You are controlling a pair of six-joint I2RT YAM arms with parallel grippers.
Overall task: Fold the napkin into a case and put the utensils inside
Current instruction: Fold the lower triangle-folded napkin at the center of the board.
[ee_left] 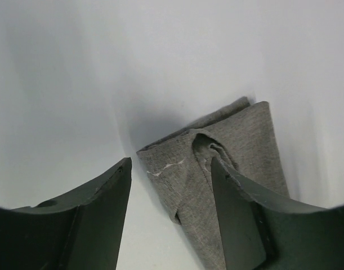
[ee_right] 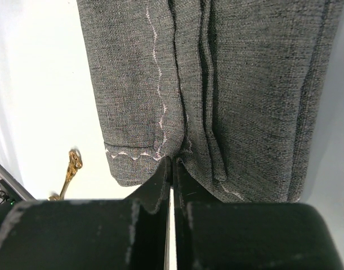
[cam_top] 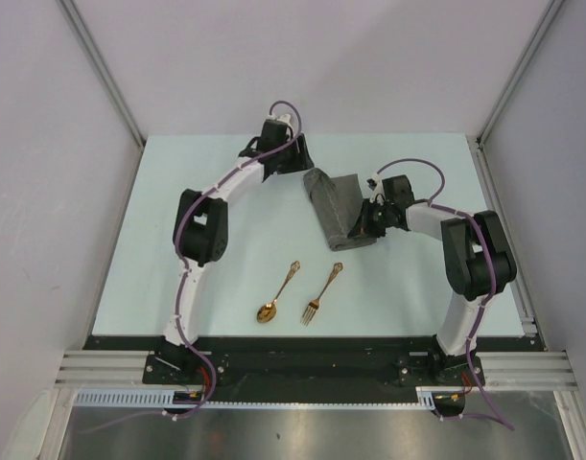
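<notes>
Napkin (cam_top: 333, 204), folded, sits pinched in right tool (ee_right: 172, 166), beside spread left tool (ee_left: 172, 169).

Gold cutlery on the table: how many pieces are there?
2. A spoon lies on the table near its front middle; a fork lies just right of it, not touching. The folded napkin behind them could hide more.

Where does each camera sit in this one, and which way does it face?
Top external: above and behind the bases, looking down on the table; both arms show.
Left wrist: on the left hand, looking past its open fingers at the napkin's end.
Right wrist: on the shut right hand, looking along the napkin; gold handle at left.
Shared: all three show the napkin.
</notes>
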